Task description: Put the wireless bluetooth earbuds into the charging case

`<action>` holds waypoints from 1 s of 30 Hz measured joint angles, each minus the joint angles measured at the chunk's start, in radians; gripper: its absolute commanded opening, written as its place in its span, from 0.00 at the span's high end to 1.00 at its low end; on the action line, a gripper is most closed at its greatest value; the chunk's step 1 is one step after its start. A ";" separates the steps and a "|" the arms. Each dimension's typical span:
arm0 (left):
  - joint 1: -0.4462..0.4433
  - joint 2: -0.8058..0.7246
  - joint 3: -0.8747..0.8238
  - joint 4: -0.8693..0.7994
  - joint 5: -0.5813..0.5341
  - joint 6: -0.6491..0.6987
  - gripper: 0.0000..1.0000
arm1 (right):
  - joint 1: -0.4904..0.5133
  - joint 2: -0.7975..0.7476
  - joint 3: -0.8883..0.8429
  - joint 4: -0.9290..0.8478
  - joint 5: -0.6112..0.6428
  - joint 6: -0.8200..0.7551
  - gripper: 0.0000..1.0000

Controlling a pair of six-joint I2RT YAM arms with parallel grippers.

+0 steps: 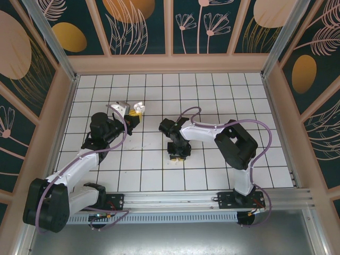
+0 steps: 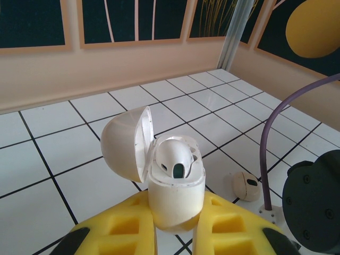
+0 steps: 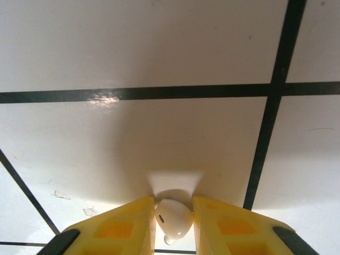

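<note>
My left gripper (image 2: 175,215) is shut on the white charging case (image 2: 177,194) and holds it upright above the tiles. The lid (image 2: 125,142) is swung open to the left. One whitish earbud (image 2: 174,156) sits in the case. A second earbud (image 2: 246,186) lies on the tiles to the right of it. From above, the case (image 1: 139,108) is at my left gripper (image 1: 133,113). My right gripper (image 1: 178,155) points down at the table centre. Its yellow fingers (image 3: 127,226) press both sides of a white earbud (image 3: 172,217) resting on the tile.
The floor is white tiles with black grid lines (image 3: 159,93). Pink walls with dark panels (image 1: 170,32) close in the back and sides. A purple cable (image 2: 276,133) and a black part of the right arm (image 2: 313,204) are close on the right of the case.
</note>
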 measured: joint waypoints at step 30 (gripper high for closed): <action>0.000 0.071 -0.021 0.161 0.254 0.132 0.91 | 0.016 -0.403 0.006 0.375 0.431 -0.253 0.79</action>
